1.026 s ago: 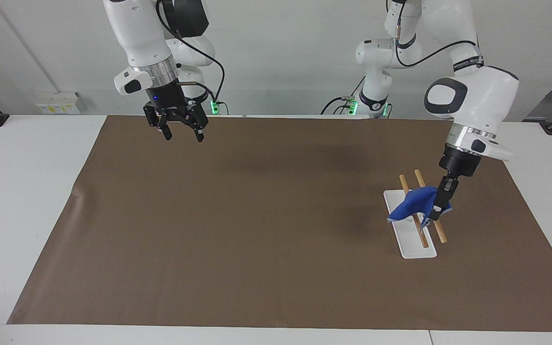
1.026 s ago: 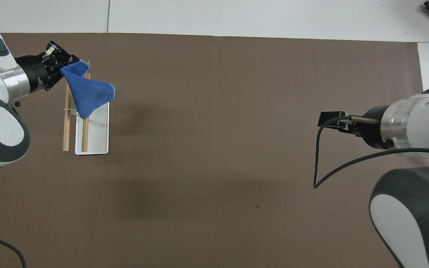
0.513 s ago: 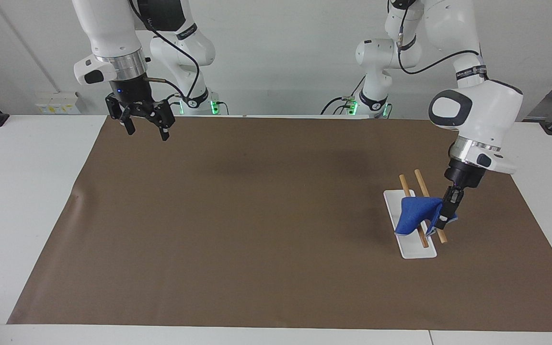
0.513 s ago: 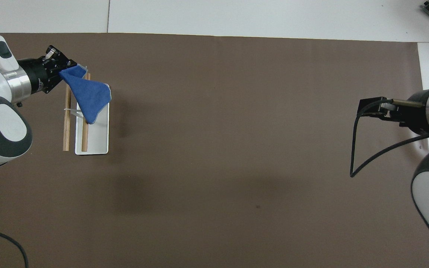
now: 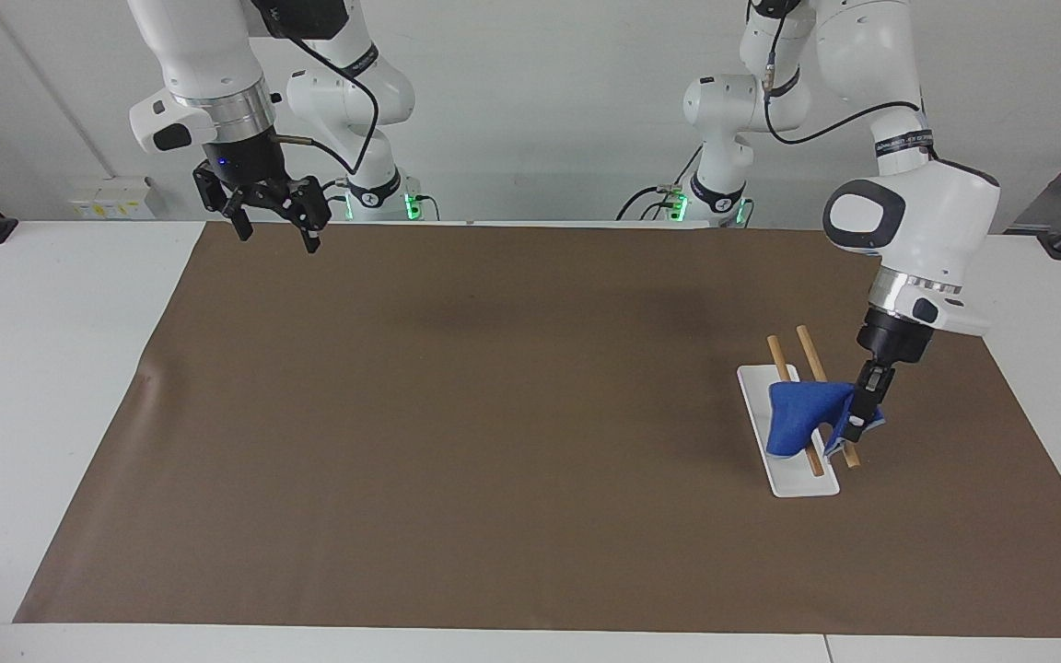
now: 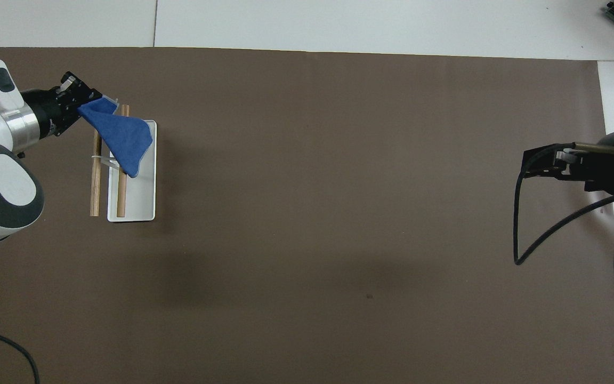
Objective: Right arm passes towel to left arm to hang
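Observation:
The blue towel hangs slantwise across the two wooden rods of a small rack on a white base, toward the left arm's end of the table. My left gripper is shut on the towel's upper corner, just over the outer rod. The towel's lower corner droops toward the white base. I cannot tell whether the cloth rests on the rods. My right gripper hangs open and empty over the mat toward the right arm's end.
A brown mat covers most of the white table. A black cable loops down from the right wrist. Another cable lies by the mat's near edge at the left arm's end.
The right gripper has drawn back and up toward its own end of the table, still open. The left gripper has carried the towel lower and a little outward over the rods.

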